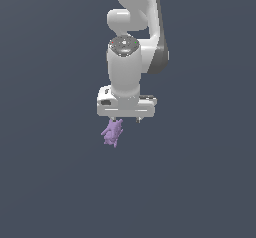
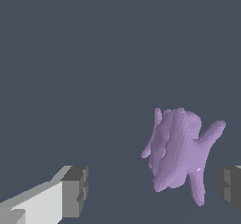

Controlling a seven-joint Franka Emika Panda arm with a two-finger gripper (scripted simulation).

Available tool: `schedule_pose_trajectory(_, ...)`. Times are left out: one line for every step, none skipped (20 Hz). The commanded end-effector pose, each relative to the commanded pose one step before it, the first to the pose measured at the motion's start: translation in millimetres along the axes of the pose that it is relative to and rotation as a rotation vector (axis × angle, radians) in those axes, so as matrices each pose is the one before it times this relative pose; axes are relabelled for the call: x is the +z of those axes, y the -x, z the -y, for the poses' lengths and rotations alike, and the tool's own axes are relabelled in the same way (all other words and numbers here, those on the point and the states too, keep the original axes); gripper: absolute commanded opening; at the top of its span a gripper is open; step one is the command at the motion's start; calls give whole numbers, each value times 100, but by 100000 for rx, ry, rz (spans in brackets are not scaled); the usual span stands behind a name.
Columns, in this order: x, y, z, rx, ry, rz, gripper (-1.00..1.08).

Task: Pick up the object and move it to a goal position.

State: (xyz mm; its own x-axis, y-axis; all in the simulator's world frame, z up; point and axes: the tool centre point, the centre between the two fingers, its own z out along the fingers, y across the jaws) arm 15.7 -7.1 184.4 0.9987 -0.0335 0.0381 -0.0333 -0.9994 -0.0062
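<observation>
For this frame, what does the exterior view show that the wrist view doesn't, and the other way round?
Only the exterior view shows the white arm itself, reaching down over the dark floor, with the figurine just below the gripper body, toward the exterior view's left.

Only the wrist view shows the two dark finger pads standing wide apart, and the figurine's stubby limbs in detail. It lies between the pads, closer to one, with a gap visible on both sides.

Both show the light-purple figurine, the gripper and the plain dark ground. Neither shows a goal marker.

arm [image 1: 131, 12]: upper links cut by exterior view's top edge | fingers [image 2: 70, 192]: mostly hidden under hand in exterior view, cropped by wrist view's edges | figurine [image 1: 113, 132]: features too small to tell
</observation>
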Motion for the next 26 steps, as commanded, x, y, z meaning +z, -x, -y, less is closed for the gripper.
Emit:
schedule_pose_trajectory(0, 0, -1, 0, 0, 0, 100)
schedule_pose_trajectory(-42, -3, 31, -118, -12, -14, 100)
schedule_pose_trajectory(-121, -10, 75, -327, -37, -37, 100)
schedule_pose_trajectory(-201, -17, 132, -558, -60, -64, 100)
schedule_pose_trajectory(-279, -24, 186, -793, -79, -92, 100)
schedule_pose_trajectory(-341, -30, 230, -1002, -88, -118, 100)
schedule_pose_trajectory(-296, -27, 206, -912, -69, -109, 100)
schedule_pose_trajectory(-214, -22, 155, -705, -44, -85, 100)
schedule_pose_trajectory(-131, -15, 103, -474, -23, -57, 100)
schedule_pose_trajectory(-52, -8, 42, -217, -6, -26, 100)
schedule_pose_trajectory(12, 1, 6, 0, 0, 0, 100)
schedule_pose_trajectory(64, 8, -60, 265, 13, 32, 100)
schedule_pose_trajectory(97, 17, -98, 485, 9, 59, 100)
schedule_pose_trajectory(124, 24, -141, 709, 7, 87, 100)
schedule_pose_trajectory(155, 32, -185, 937, 8, 114, 100)
schedule_pose_trajectory(192, 39, -231, 1169, 11, 142, 100)
schedule_pose_trajectory(232, 44, -278, 1400, 18, 169, 100)
schedule_pose_trajectory(272, 49, -323, 1624, 28, 195, 100)
schedule_pose_trajectory(311, 53, -371, 1850, 39, 220, 100)
schedule_pose_trajectory(348, 55, -416, 2070, 52, 244, 100)
schedule_pose_trajectory(383, 55, -462, 2292, 67, 267, 100)
schedule_pose_trajectory(418, 55, -511, 2522, 85, 290, 100)
schedule_pose_trajectory(454, 51, -560, 2749, 107, 311, 100)
schedule_pose_trajectory(473, 45, -588, 2875, 128, 319, 100)
schedule_pose_trajectory(438, 32, -549, 2671, 133, 290, 100)
schedule_pose_trajectory(398, 21, -504, 2441, 134, 260, 100)
